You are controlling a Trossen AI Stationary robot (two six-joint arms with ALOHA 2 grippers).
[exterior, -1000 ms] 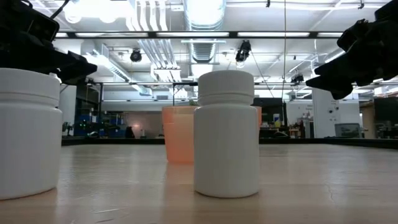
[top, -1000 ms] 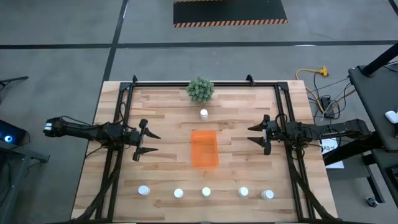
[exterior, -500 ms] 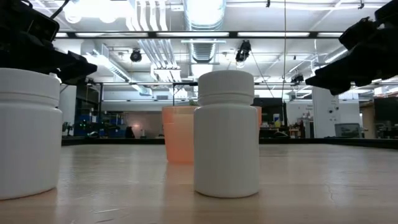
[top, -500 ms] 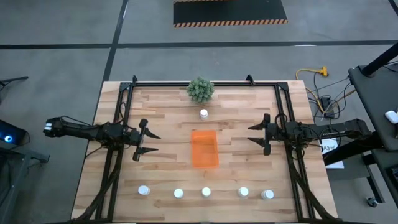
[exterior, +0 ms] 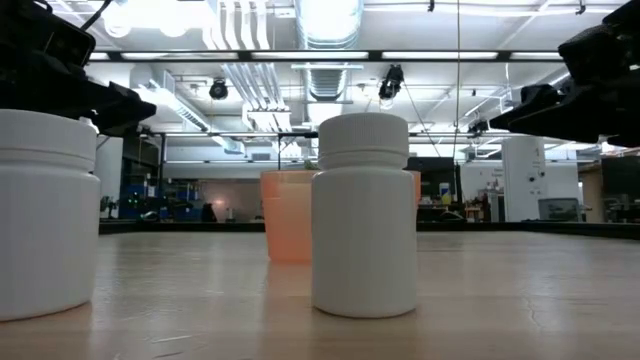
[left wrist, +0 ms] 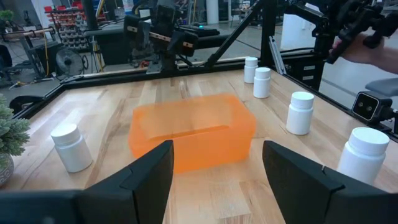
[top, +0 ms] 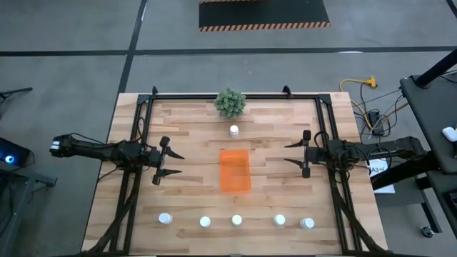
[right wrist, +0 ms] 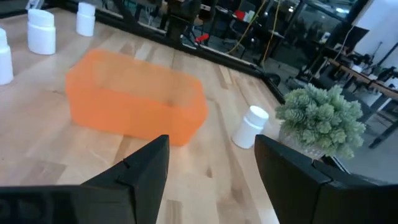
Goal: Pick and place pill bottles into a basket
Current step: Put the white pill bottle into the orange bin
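The orange basket (top: 235, 170) stands empty at the table's middle, also seen in the wrist views (left wrist: 193, 134) (right wrist: 134, 106). One white pill bottle (top: 233, 130) stands upright just beyond its far end. Several more pill bottles (top: 236, 220) stand in a row along the near edge; two of them fill the low view (exterior: 365, 215) (exterior: 45, 210). My left gripper (top: 166, 160) (left wrist: 217, 155) hovers open to the left of the basket, pointing at it. My right gripper (top: 301, 153) (right wrist: 211, 149) hovers open to the basket's right, facing it. Neither touches anything.
A small green plant (top: 230, 103) in a pot stands at the far edge, behind the lone bottle. Black frame rails (top: 139, 135) run along the table's left, right and far sides. Bare wood lies between each gripper and the basket.
My right gripper has rolled about its own pointing line while staying in place; in the low view its fingers have swung from slanting down to nearly level. The left gripper, the bottles and the basket have kept still.
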